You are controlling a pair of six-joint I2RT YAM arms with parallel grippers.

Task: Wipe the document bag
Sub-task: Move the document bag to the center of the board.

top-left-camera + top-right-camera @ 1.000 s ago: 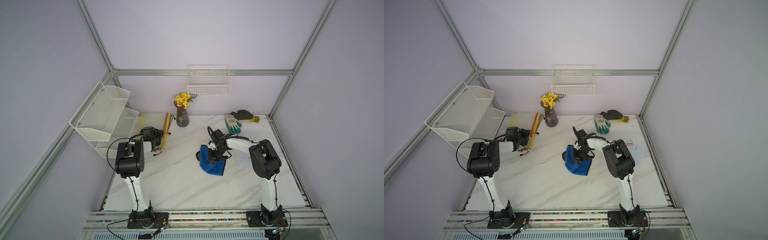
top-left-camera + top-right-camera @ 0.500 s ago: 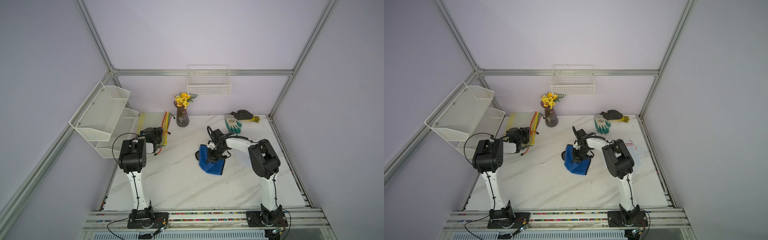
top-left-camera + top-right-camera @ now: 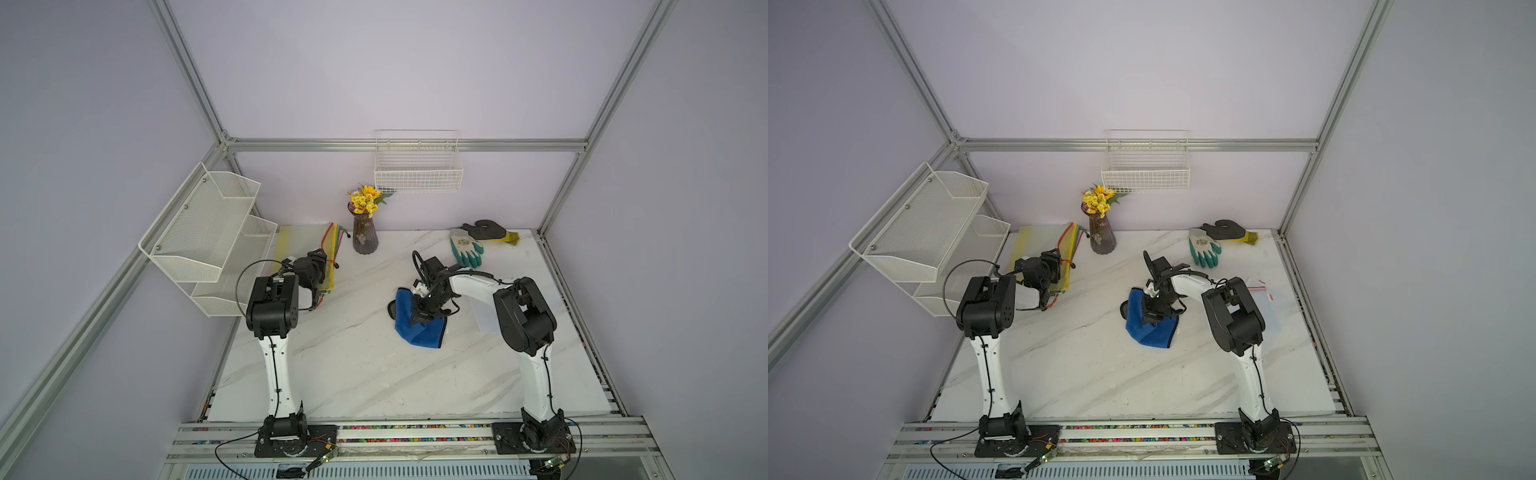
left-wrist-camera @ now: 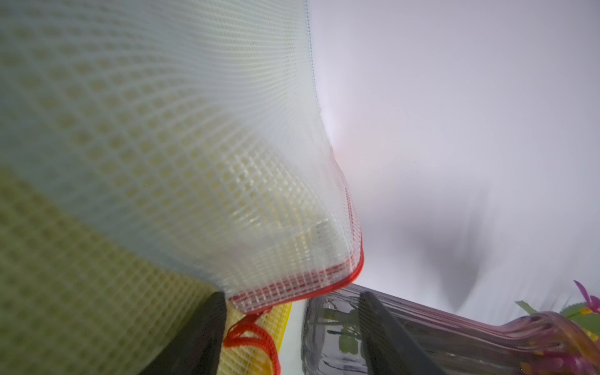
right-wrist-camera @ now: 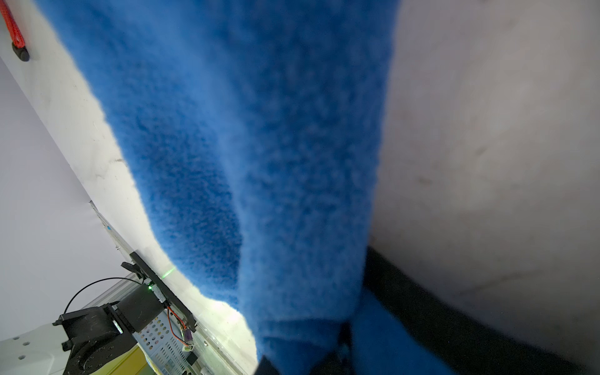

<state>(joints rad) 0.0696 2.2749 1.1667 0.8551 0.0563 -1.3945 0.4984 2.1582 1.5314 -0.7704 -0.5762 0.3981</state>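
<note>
Mesh document bags [image 3: 299, 243] [image 3: 1038, 241] lie stacked at the table's back left, under the wire rack. My left gripper [image 3: 321, 270] [image 3: 1054, 266] is low at their right edge. In the left wrist view its jaws [image 4: 292, 295] stand open, and a clear bag's red-edged corner [image 4: 292, 282] curls up over the gap, above a yellow bag [image 4: 65, 292]. A blue cloth [image 3: 417, 330] [image 3: 1150, 332] [image 5: 259, 130] hangs to the tabletop at mid-table, with my right gripper [image 3: 420, 312] [image 3: 1148, 316] [image 5: 324, 341] shut on its top.
A purple vase of yellow flowers [image 3: 364, 237] stands just right of the bags, close to my left gripper. Two gloves [image 3: 467, 249] lie at the back right. A white wire rack [image 3: 208, 241] overhangs the left edge. A clear pouch [image 3: 1275, 299] lies under my right arm.
My left arm has shifted slightly right and back along the bags' edge. The right gripper and the blue cloth have stayed where they were.
</note>
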